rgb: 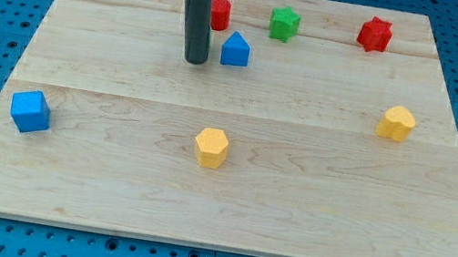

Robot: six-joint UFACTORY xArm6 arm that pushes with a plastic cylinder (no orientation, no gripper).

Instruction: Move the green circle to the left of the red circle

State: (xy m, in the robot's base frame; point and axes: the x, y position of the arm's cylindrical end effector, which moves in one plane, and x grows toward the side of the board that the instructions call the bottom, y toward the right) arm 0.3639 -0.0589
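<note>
My tip (194,61) rests on the board near the view's top, left of centre. A red block (221,14), seemingly round, stands just behind the rod and is partly hidden by it, up and right of the tip. A green block (284,23) stands to the right of that red block, a short gap away; its outline looks more like a star than a circle. A sliver of another green block shows behind the rod. A blue house-shaped block (236,49) sits close to the right of my tip, not touching it.
A red star (375,34) is at the view's top right. A yellow block (397,123) lies at the right, a yellow hexagon (211,147) near the centre bottom, and a blue cube (31,111) at the left. The wooden board's (213,228) edges drop to a blue pegboard.
</note>
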